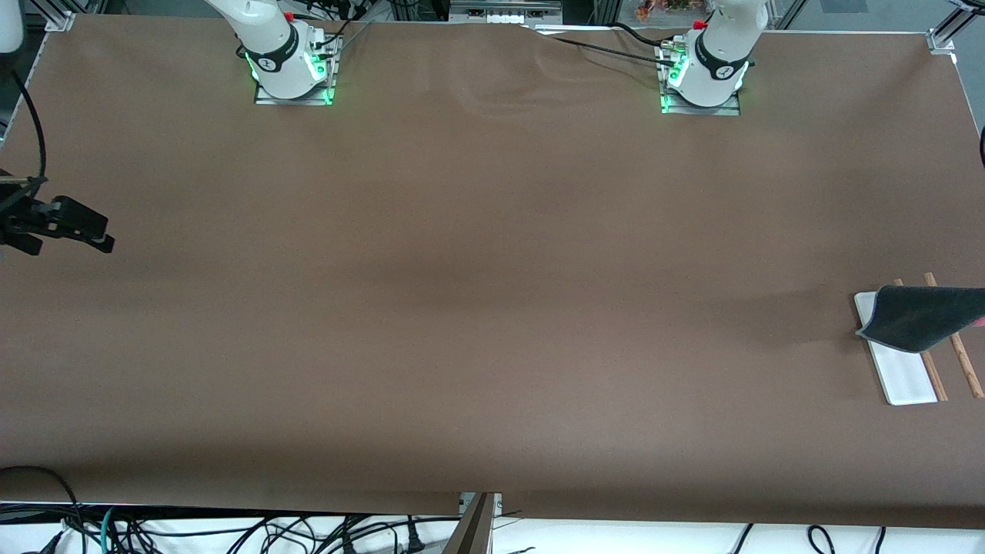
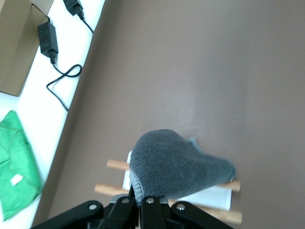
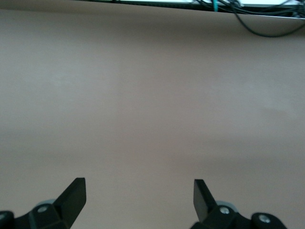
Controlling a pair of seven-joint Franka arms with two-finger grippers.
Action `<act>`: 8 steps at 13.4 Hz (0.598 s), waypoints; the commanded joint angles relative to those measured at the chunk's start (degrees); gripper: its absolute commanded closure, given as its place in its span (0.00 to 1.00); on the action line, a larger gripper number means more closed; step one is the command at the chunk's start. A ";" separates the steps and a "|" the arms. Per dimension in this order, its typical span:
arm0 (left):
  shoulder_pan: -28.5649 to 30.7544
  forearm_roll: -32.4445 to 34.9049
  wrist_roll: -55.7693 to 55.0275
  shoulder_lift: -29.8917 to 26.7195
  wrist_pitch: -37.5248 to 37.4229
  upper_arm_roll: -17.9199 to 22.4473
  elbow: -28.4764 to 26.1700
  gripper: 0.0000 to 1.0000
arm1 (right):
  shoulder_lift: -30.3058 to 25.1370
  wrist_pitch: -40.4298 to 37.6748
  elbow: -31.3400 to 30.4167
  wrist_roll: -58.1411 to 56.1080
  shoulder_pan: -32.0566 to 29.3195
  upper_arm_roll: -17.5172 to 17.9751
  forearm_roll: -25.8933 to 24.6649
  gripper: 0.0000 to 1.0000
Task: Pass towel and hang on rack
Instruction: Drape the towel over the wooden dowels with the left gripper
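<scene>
The towel [image 1: 919,317] — dark grey, fuzzy, with a sliver of red at the frame's right edge — hangs above the rack [image 1: 904,377] at the lower right of the front view: a flat white base and two thin wooden rods on the matte brown bench [image 1: 477,292]. The left wrist view adds what the front lacks — the left gripper [image 2: 139,206], fingers clenched on the towel's stitched edge above the rods. The right gripper [image 3: 138,195] moves over bare bench, fingers released and wide apart.
</scene>
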 commanded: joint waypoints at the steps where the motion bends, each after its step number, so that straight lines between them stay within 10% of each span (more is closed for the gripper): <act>1: 2.36 0.38 2.99 2.06 -1.87 -0.39 3.85 1.00 | -3.93 -5.09 -3.19 0.34 -0.21 0.71 -3.37 0.00; 8: 5.27 0.65 6.68 6.89 -1.52 -0.04 5.51 1.00 | -4.73 -11.62 -3.27 -0.01 -0.21 1.24 -3.37 0.00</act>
